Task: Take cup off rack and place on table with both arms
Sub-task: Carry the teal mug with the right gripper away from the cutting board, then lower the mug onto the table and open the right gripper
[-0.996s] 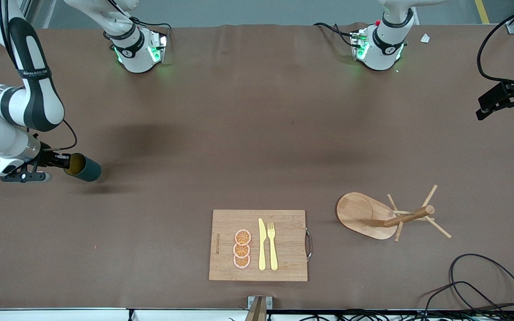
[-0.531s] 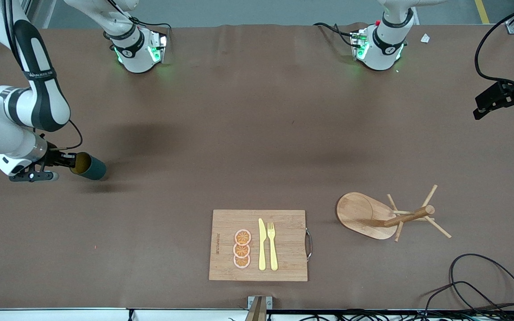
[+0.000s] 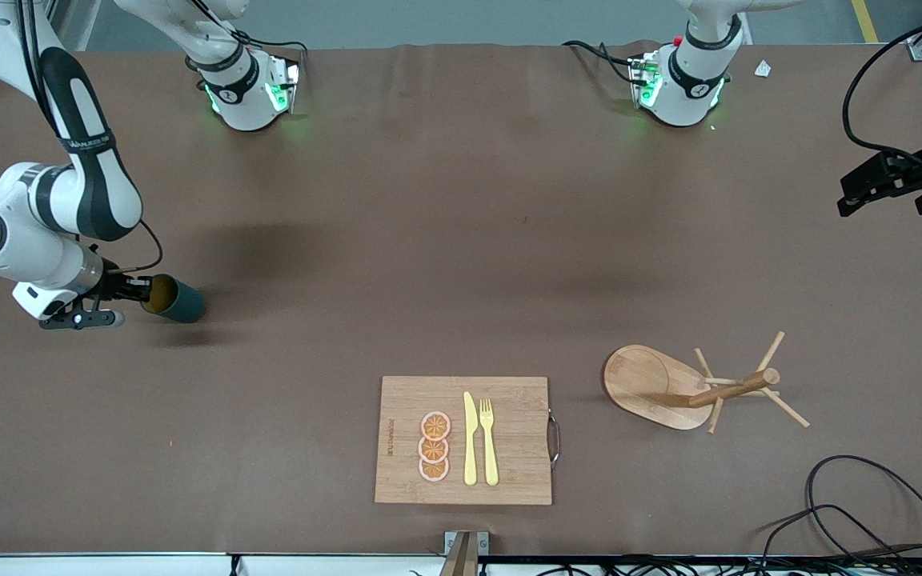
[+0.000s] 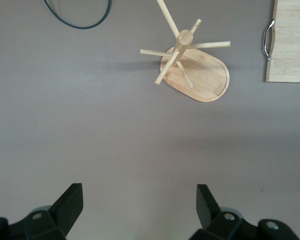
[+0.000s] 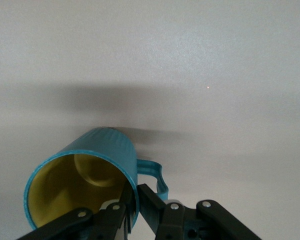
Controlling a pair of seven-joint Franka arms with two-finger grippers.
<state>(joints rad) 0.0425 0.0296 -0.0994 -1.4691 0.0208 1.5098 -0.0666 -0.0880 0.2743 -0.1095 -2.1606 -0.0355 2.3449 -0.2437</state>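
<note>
- My right gripper (image 3: 143, 293) is clamped on the rim of the cup (image 3: 176, 299), one finger inside the yellow interior, one outside beside the handle.
- The cup is tilted, mouth toward my wrist, over the table (image 3: 429, 240) at the right arm's end; I cannot tell if it touches the surface.
- My left gripper (image 4: 140, 200) hangs spread wide and empty over the left arm's end of the table.
- The rack (image 3: 673, 386) stands bare, beside the cutting board (image 3: 465, 440), well apart from the cup.
</note>
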